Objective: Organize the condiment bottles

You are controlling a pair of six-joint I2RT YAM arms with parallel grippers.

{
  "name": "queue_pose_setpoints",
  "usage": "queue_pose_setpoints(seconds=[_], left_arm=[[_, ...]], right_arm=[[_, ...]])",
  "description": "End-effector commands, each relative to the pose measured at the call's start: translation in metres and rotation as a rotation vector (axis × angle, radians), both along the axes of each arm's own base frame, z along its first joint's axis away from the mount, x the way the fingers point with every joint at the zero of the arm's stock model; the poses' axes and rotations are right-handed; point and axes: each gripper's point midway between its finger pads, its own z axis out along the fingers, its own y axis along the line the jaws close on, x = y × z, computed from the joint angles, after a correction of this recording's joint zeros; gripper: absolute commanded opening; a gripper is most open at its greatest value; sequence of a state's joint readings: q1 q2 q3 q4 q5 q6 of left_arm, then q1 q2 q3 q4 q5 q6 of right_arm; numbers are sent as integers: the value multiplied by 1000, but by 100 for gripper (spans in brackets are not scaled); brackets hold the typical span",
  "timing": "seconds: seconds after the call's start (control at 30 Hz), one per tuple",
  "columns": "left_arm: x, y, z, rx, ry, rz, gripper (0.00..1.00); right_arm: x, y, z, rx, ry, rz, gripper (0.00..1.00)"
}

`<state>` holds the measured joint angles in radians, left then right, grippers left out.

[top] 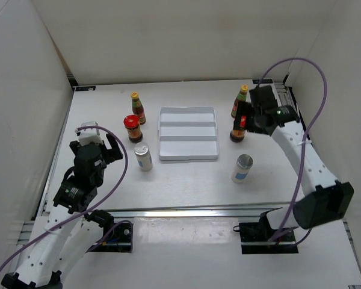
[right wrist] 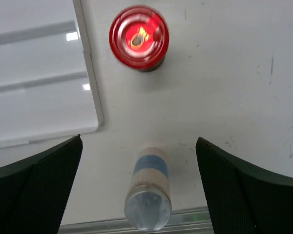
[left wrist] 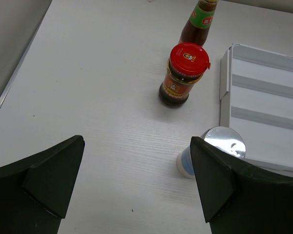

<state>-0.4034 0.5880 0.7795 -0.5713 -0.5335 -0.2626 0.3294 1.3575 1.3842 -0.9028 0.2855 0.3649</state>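
Note:
Left of the white stepped tray (top: pixel 188 158) stand a yellow-capped sauce bottle (top: pixel 137 107), a red-lidded jar (top: pixel 132 128) and a silver-topped shaker (top: pixel 144 158). Right of it stand a second sauce bottle (top: pixel 240 101), a second red-lidded jar (top: pixel 237 133) and a second shaker (top: pixel 242 168). My left gripper (top: pixel 105 146) is open and empty, left of the left shaker (left wrist: pixel 219 146), with the jar (left wrist: pixel 183 73) and bottle (left wrist: pixel 199 22) ahead. My right gripper (top: pixel 248 115) hangs open and empty above the right jar (right wrist: pixel 138 37), with the right shaker (right wrist: pixel 149 192) below it in the right wrist view.
White walls enclose the table on the left, back and right. A metal rail (top: pixel 192 212) runs along the near edge in front of the arm bases. The tray's corner shows in the left wrist view (left wrist: pixel 225 73) and the right wrist view (right wrist: pixel 90 87).

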Motion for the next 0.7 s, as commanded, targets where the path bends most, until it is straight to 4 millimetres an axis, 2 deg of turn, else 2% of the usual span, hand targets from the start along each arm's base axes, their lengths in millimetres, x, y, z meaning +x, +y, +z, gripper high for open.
queue_pose_setpoints(seconds=[0.0,0.07,0.1,0.13,0.2,0.23,0.27,0.3,0.33,0.43,0.5,0.53,0.6,0.63,0.67], left_arm=[[0,3,-1,11,1,20,100],[0,3,-1,11,1,20,100],[0,3,-1,11,1,20,100],[0,5,-1,14,0,29,100],[0,5,-1,14,0,29,100],[0,5,-1,14,0,29,100],[1,4,-2,17,8,29,100],[1,4,-2,17,8,29,100],[1,4,-2,17,8,29,100],[1,3,-2,20,7,28,100],[1,3,-2,20,7,28,100],[1,3,-2,20,7,28,100],[2,3,-4,24,15,28,100],[2,3,-4,24,15,28,100],[2,3,-4,24,15,28,100]], right_arm=[[78,-11,49,12,-164,-22,100],[100,-13,57,10,-182,-20,100],[111,-8,62,20,-200,2,100],[126,-9,53,18,-188,4,100],[149,-10,65,41,-240,20,100],[166,-5,58,77,-252,53,100],[175,0,57,93,-260,68,100],[185,0,63,108,-286,72,100],[197,4,49,108,-267,89,100],[224,7,43,100,-286,99,100],[236,6,38,69,-296,115,100],[243,7,26,67,-278,115,100],[254,6,31,44,-304,126,100],[258,6,18,35,-276,133,100],[262,0,16,33,-275,122,100]])
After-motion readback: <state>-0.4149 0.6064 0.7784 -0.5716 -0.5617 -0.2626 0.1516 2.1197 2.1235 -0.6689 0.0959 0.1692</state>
